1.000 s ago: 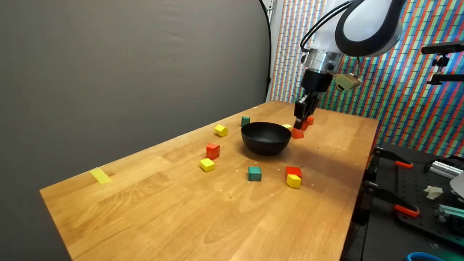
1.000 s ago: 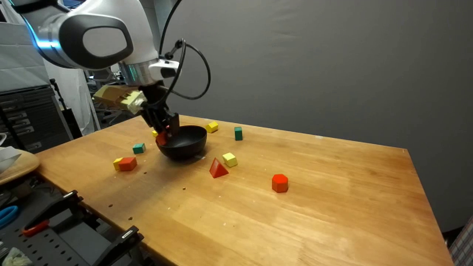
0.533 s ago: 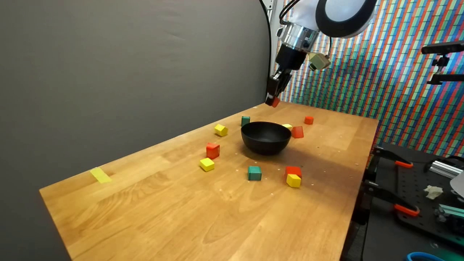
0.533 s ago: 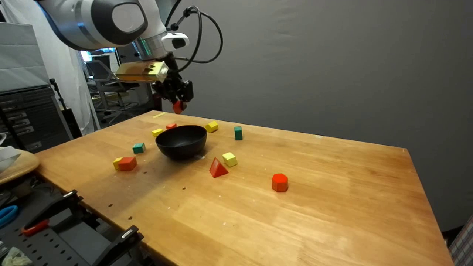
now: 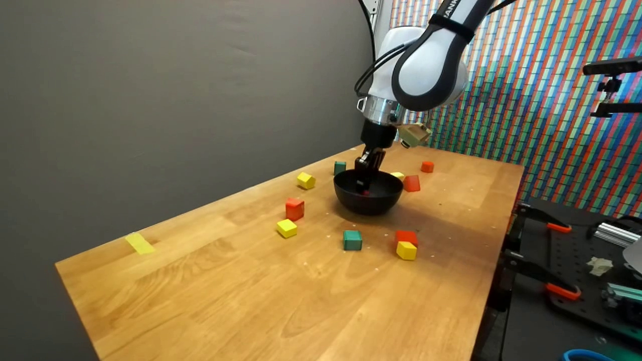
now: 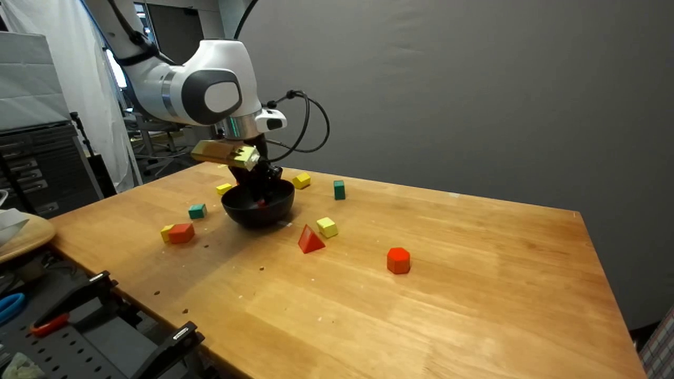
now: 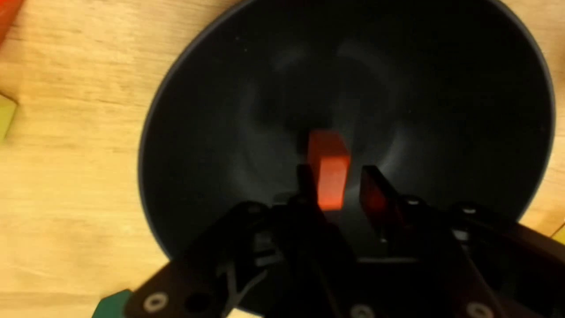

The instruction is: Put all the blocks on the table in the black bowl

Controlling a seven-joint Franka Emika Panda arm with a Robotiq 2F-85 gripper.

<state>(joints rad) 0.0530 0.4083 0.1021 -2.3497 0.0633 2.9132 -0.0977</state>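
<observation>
The black bowl [image 5: 368,205] stands on the wood table [image 5: 225,281]; it shows in both exterior views [image 6: 258,218]. My gripper [image 5: 364,188] points down into it, also in the wrist view [image 7: 337,176]. A red block [image 7: 331,176] lies in the bowl between the fingers, close to the left finger, with a gap to the right one. My gripper is open. Around the bowl are several blocks: green [image 5: 352,240], yellow [image 5: 406,250], red [image 5: 405,236], yellow [image 5: 287,228], red [image 5: 295,208], yellow [image 5: 306,180], green [image 5: 340,167], a red pyramid [image 6: 310,241], yellow [image 6: 327,227] and a red hexagonal one [image 6: 398,260].
Yellow tape [image 5: 140,243] is stuck near a table corner. Clamps with orange handles [image 5: 563,291] and a black perforated plate [image 5: 567,250] lie beside the table edge. A grey backdrop [image 6: 447,105] stands behind the table.
My gripper rose with the red block, moved over the black bowl and came down into it. The fingers have let go of the block inside the bowl. The other blocks have not moved.
</observation>
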